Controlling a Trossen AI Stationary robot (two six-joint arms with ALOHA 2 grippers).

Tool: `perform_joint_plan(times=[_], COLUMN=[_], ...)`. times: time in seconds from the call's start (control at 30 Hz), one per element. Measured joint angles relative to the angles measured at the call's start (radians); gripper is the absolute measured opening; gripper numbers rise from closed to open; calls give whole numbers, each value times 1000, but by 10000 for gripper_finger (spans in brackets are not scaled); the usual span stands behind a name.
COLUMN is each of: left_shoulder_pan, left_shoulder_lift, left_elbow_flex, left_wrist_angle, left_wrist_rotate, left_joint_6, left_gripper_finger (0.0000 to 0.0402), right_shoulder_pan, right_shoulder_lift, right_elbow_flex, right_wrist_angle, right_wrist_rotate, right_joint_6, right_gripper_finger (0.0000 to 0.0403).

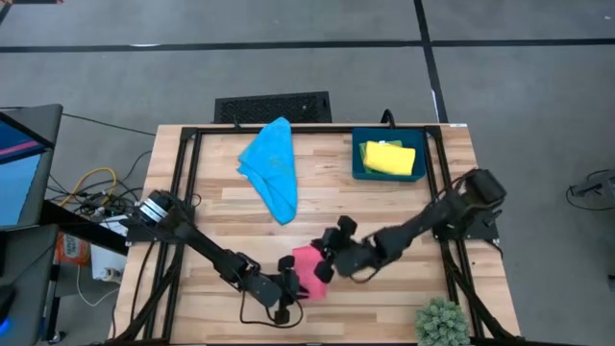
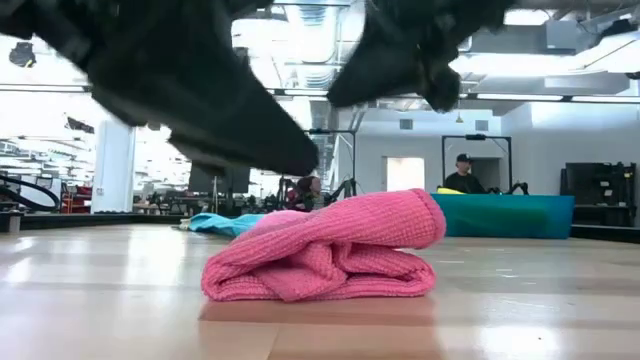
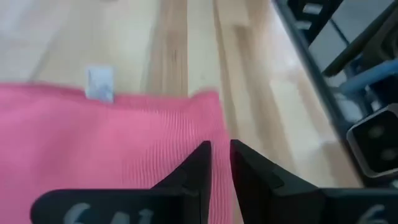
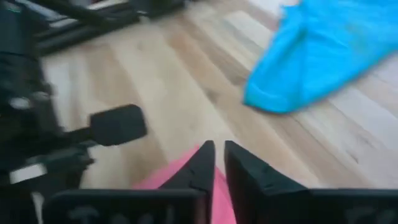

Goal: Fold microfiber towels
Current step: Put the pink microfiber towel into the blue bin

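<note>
A pink towel lies folded in a small, thick bundle on the wooden table, near its front edge at the middle. My left gripper hangs just above its left part, with a narrow gap between the fingers and nothing in it. My right gripper hovers over the bundle's right side, also narrowly open and holding nothing. A blue towel lies crumpled at the far middle. A yellow towel lies folded in the dark blue tray at the far right.
A small green plant stands at the table's near right corner. Black frame rails run along the left and right sides. Bare wood lies between the pink and blue towels. People and equipment show in the room beyond the table.
</note>
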Motion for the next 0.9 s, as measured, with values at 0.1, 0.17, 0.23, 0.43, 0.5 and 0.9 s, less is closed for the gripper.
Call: perform_joint_plan(times=[0.1,0.17,0.23,0.43,0.5,0.9], left_shoulder_pan=[1,1,1,-38,-65,-244], left_shoulder_lift=[-48,-81,-119,-269,-325,-518], left_elbow_flex=[0,0,0,1,1,1], left_wrist_angle=[-33,-70,-118,-428,-521,-907], left_wrist_rotate=[16,32,66,102,59,-329], left_joint_6=[20,29,11,-27,-44,-310], left_gripper_finger=[63,75,90,127,133,138], right_shoulder_pan=[-64,-107,-139,-195,-202,-195], right_shoulder_lift=[-82,-102,-99,26,78,290], right_elbow_flex=[2,5,13,88,121,244], right_wrist_angle=[-17,-20,-56,-90,-140,-357], right_wrist_rotate=[-189,-328,-418,-560,-564,-596], right_joint_6=[-73,-93,-114,-231,-279,-330], right_gripper_finger=[101,138,180,273,281,280])
